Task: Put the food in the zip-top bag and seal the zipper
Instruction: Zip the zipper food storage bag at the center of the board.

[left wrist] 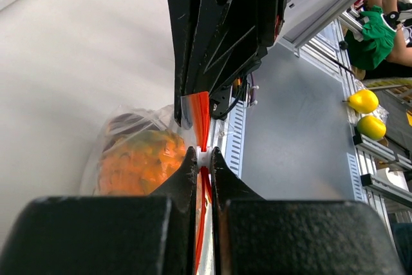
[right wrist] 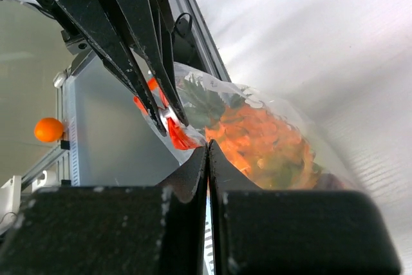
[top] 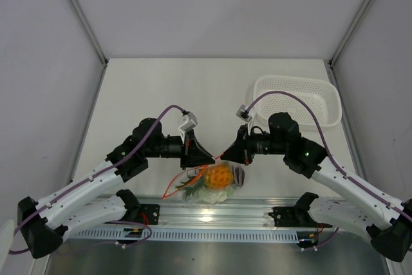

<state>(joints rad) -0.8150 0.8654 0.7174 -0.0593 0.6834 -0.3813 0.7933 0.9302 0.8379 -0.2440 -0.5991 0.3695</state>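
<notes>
- Top view: the bag (top: 207, 191) hangs between the two arms, with the pineapple (top: 220, 175) inside it.
- The left gripper (top: 205, 156) and right gripper (top: 226, 155) meet almost tip to tip over the bag's far edge. The zipper (top: 172, 188) trails off the bag's left side.
- The basket (top: 297, 100) sits well apart, beyond the bag to the right.
- Left wrist view: the left fingers (left wrist: 187, 172) are pressed together, pinching the zipper. Just further along the strip, the right gripper's tips are clamped on it too.
- In the bag beside the strip, the pineapple touches a dark fruit (left wrist: 125, 122). Two yellow toys (left wrist: 364, 101) lie well apart from the bag.
- Right wrist view: the right fingers (right wrist: 193, 172) are pressed together at the bag's mouth edge. The left gripper's tips pinch the red strip just beside them.
- The pineapple's green crown (right wrist: 199, 98) points toward the zipper. An orange ball (right wrist: 49, 129) sits well apart from the bag.
</notes>
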